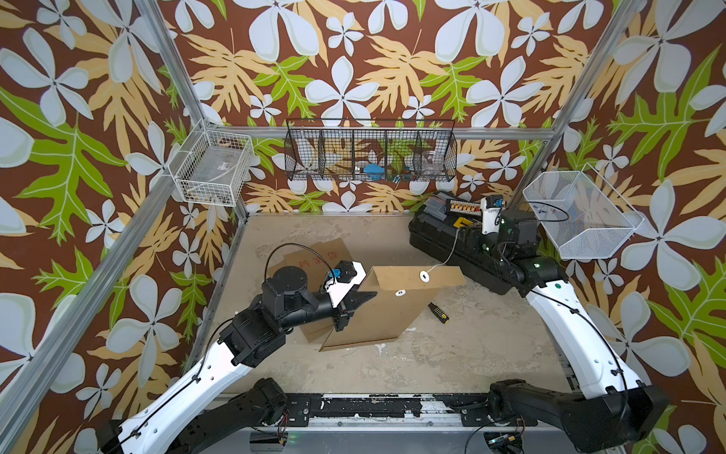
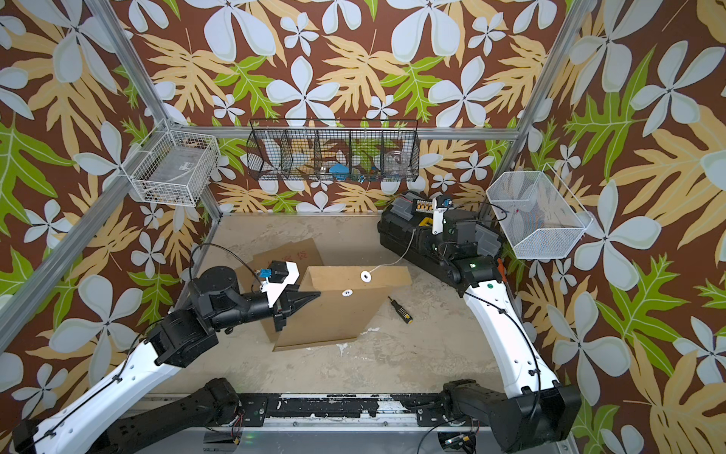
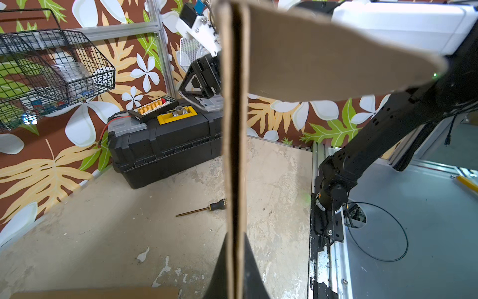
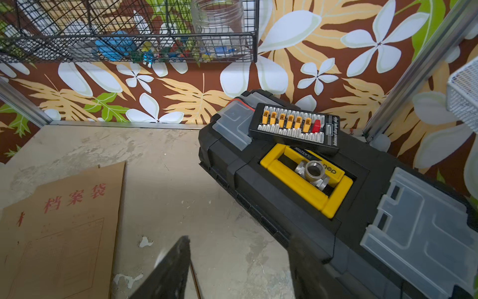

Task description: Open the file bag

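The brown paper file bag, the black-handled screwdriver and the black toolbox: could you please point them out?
brown paper file bag [image 1: 393, 318]: in a top view, front panel.
black-handled screwdriver [image 1: 439, 313]: in a top view, handle.
black toolbox [image 3: 165, 145]: left wrist view, front wall.

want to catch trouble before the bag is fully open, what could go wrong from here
1. The left pincer grips the file bag by one edge only and holds it upright; the bag may slip out or flop over.
2. The string trails from the bag up to the open right pincer; it may snag there.
3. The screwdriver lies beside the bag; a lowered bag could land on it.
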Motion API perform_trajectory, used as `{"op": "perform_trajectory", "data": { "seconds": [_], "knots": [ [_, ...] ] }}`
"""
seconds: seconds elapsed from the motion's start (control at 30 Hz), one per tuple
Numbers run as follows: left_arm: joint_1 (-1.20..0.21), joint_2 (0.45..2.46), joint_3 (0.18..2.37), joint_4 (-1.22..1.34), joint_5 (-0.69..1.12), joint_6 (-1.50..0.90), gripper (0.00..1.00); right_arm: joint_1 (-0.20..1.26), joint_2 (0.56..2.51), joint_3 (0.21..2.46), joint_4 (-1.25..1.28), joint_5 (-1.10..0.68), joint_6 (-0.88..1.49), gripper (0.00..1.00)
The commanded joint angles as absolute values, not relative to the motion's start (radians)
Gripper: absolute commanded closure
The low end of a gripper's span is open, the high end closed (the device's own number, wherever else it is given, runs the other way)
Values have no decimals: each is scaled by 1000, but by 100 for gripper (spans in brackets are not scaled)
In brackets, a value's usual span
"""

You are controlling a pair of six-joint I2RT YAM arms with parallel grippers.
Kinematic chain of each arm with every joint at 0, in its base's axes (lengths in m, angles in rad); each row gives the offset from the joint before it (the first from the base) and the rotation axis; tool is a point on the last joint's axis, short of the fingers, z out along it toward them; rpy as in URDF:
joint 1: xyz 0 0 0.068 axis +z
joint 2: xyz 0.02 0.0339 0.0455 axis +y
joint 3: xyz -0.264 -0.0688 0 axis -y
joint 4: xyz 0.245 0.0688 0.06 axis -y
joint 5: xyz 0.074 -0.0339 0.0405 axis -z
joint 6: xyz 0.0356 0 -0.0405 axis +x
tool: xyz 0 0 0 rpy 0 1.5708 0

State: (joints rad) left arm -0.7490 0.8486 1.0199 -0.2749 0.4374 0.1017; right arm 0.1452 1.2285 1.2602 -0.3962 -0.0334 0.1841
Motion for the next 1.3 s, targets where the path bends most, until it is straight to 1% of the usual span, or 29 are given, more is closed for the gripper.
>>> {"op": "perform_trajectory", "data": {
  "seconds": [0.0,0.1,0.23,0.4,0.47,0.53,0.67,0.73,0.83,1.0,1.13,1.17,1.2,1.27],
  "knots": [
    [-702,846,1027,-177,570,47,100,104,1233,1249,-411,-155,237,34],
    [-654,848,1025,-120,642,8,100,55,1235,1227,-395,-220,264,32],
    [-569,861,1025,-8,742,-93,100,17,1202,1188,-338,-337,308,32],
    [-471,880,1018,122,817,-202,100,18,1089,1065,-111,-539,354,36],
    [-437,893,1008,198,845,-262,100,18,1043,1020,-18,-635,356,37],
    [-404,914,999,290,880,-342,100,18,998,991,46,-690,363,36],
    [-382,943,995,407,919,-432,100,18,940,963,143,-791,381,34],
    [-379,950,997,426,924,-436,100,27,927,943,250,-887,416,33],
    [-380,953,999,435,938,-434,100,72,937,944,330,-950,427,32],
    [-379,952,1008,422,980,-424,100,170,984,1014,343,-987,392,32],
    [-379,935,1007,353,957,-365,100,187,1009,1047,379,-1003,412,33],
    [-379,931,1004,346,949,-358,100,187,1007,1055,355,-978,399,34],
    [-379,930,1006,341,944,-354,100,187,1002,1070,297,-908,369,35],
    [-379,928,1014,325,941,-344,100,186,978,1096,146,-686,314,36]
  ]
}}
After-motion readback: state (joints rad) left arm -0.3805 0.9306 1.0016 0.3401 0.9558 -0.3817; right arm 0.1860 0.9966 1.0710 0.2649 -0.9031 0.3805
